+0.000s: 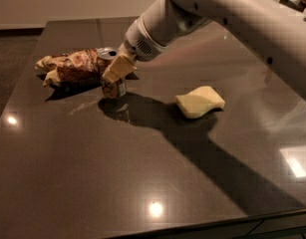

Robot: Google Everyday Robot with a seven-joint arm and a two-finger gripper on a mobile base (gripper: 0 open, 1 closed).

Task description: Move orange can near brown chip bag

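The orange can (113,87) is upright at the right end of the brown chip bag (73,68), touching or almost touching it, with its silver top showing. Its base is at or just above the table. My gripper (115,71) comes in from the upper right and is opening around the can; one tan finger (119,66) lies across the can's front, the other is hidden behind it. The chip bag lies lengthwise at the table's far left, wrinkled, with pale ends.
A pale yellow sponge (200,102) lies right of the can on the dark glossy table (142,183). My white arm (232,14) reaches over the table's right half. The table's front edge runs along the bottom right.
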